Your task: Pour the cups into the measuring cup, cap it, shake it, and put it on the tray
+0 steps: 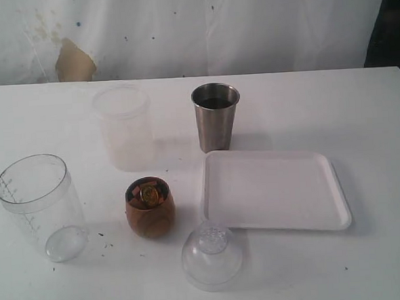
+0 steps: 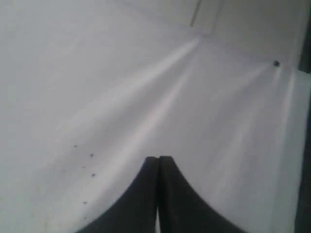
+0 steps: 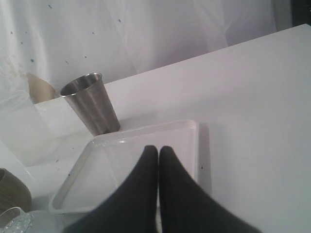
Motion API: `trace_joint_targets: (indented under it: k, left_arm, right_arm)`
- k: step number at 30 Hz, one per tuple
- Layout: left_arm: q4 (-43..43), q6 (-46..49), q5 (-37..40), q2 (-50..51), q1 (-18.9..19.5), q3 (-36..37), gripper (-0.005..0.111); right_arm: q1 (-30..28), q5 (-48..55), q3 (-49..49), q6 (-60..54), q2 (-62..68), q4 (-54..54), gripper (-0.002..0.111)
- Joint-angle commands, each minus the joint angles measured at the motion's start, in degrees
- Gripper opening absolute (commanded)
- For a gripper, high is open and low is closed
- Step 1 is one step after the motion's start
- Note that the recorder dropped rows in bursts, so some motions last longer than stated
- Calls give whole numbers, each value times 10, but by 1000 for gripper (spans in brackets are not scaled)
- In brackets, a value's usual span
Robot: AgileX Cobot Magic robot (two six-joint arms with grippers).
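The clear measuring cup (image 1: 39, 204) with printed marks stands at the table's left. A squat brown wooden cup (image 1: 150, 207) holding small pieces sits near the middle, its edge showing as the wooden cup (image 3: 12, 194) in the right wrist view. The steel tumbler (image 1: 215, 116) stands behind the white tray (image 1: 274, 190); the right wrist view shows the tumbler (image 3: 92, 104) and tray (image 3: 129, 165) too. A clear domed cap (image 1: 211, 255) lies in front. My left gripper (image 2: 158, 158) is shut, facing the white cloth backdrop. My right gripper (image 3: 158, 148) is shut in front of the tray. Neither arm appears in the exterior view.
A frosted whitish plastic cup (image 1: 123, 127) stands at the back left of the tumbler. A white cloth backdrop (image 1: 179, 29) hangs behind the table. Small dark specks dot the tabletop (image 1: 107, 245).
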Motion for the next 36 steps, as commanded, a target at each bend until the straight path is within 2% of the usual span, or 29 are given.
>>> trace_joint_targets:
  k: [1, 3, 4, 8, 16, 19, 20, 21, 26, 32, 34, 35, 36]
  left_arm:
    - [241, -140, -51, 118, -68, -74, 0]
    - [336, -154, -43, 187, -146, -90, 0]
    - [375, -174, -35, 210, -173, -93, 0]
    - [518, -268, -43, 286, -250, -95, 0]
    - [583, -326, -36, 404, -339, -99, 0]
    - [728, -462, 44, 451, -369, -137, 0]
    - [747, -527, 69, 463, -378, -148, 0]
    - [747, -545, 86, 475, -379, -155, 0]
    - [747, -529, 147, 526, -379, -168, 0]
    - [747, -523, 297, 541, -379, -203, 0]
    - [743, -480, 355, 541, -379, -218, 0]
    - [696, -434, 384, 543, -379, -226, 0]
    - [604, -339, 424, 545, -379, -240, 0]
  right_arm:
    - [-2, -6, 3, 2, -3, 0, 0]
    - [-2, -6, 3, 2, -3, 0, 0]
    - [-2, -6, 3, 2, -3, 0, 0]
    - [-2, -6, 3, 2, -3, 0, 0]
    - [-2, -6, 3, 2, -3, 0, 0]
    - [-2, -6, 3, 2, -3, 0, 0]
    - [-2, -6, 3, 2, -3, 0, 0]
    - [-2, -6, 3, 2, -3, 0, 0]
    - [-2, -6, 3, 2, -3, 0, 0]
    - [-2, -6, 3, 2, -3, 0, 0]
    - [-2, -6, 3, 2, -3, 0, 0]
    - [-2, -6, 3, 2, -3, 0, 0]
    - [-2, -6, 3, 2, -3, 0, 0]
